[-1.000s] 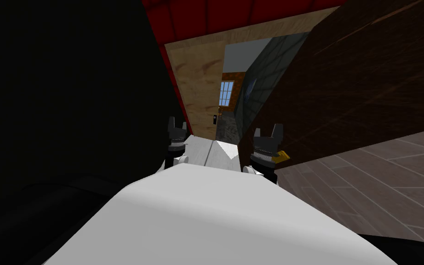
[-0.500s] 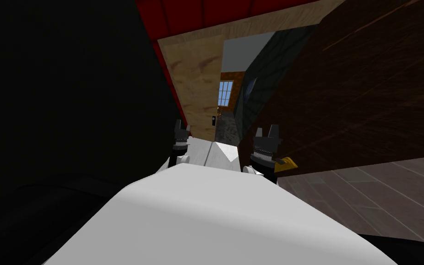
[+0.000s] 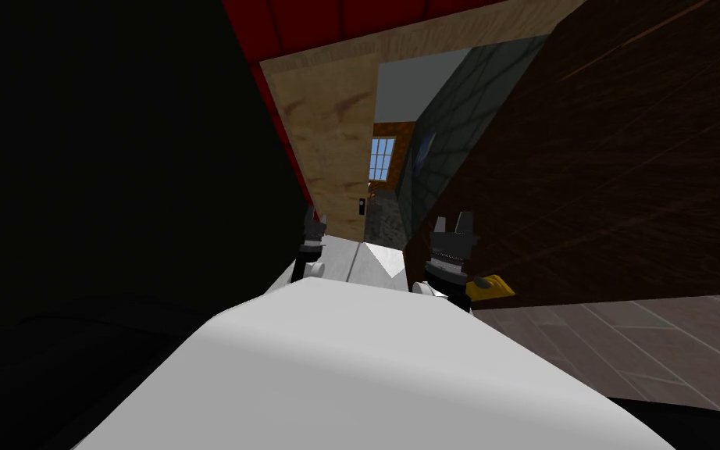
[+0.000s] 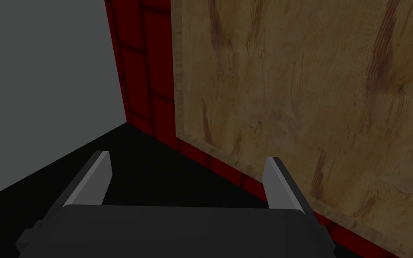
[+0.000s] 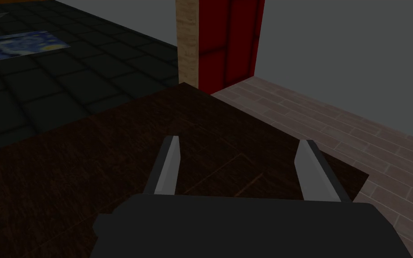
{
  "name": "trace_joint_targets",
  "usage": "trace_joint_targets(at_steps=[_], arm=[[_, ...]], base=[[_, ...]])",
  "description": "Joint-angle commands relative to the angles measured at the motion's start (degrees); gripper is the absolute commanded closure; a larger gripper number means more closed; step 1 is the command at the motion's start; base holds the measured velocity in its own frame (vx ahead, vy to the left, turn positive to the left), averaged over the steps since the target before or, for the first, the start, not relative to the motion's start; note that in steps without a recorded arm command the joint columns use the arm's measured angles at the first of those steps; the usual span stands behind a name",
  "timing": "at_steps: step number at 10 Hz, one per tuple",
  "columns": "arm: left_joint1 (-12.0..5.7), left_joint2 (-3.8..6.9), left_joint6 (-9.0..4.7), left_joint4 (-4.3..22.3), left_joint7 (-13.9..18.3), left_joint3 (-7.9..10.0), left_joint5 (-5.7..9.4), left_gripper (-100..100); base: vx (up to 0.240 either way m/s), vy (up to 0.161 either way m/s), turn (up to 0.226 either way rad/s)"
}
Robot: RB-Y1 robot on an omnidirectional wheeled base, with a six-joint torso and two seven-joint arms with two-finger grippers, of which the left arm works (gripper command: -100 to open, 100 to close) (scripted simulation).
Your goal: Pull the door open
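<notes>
Just right of the right tool [image 3: 453, 223], dark brown door [image 3: 624, 156]

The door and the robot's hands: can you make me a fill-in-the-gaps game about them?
1. The door is dark ____.
2. The handle by the right gripper is ____.
3. The left gripper and the right gripper both have their fingers ____, holding nothing.
4. The wall beside the wooden panel is ____.
Missing words: brown, yellow, open, red.
</notes>
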Motion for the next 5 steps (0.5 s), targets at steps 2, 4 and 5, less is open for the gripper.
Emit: trace_joint_targets(at_steps=[2, 4, 5], arm=[[-1.47, 0.5, 0.55, 3.03, 0.02, -0.11, 0.08, -100], [-2.69, 0.89, 1.05, 5.45, 0.05, -0.17, 0.15, -100], [-3.32, 1.09, 1.3, 6.71, 0.06, -0.2, 0.19, -100]], base=[[0.093, -0.007, -0.019], [0.092, -0.028, -0.015], [0.102, -0.019, -0.017]])
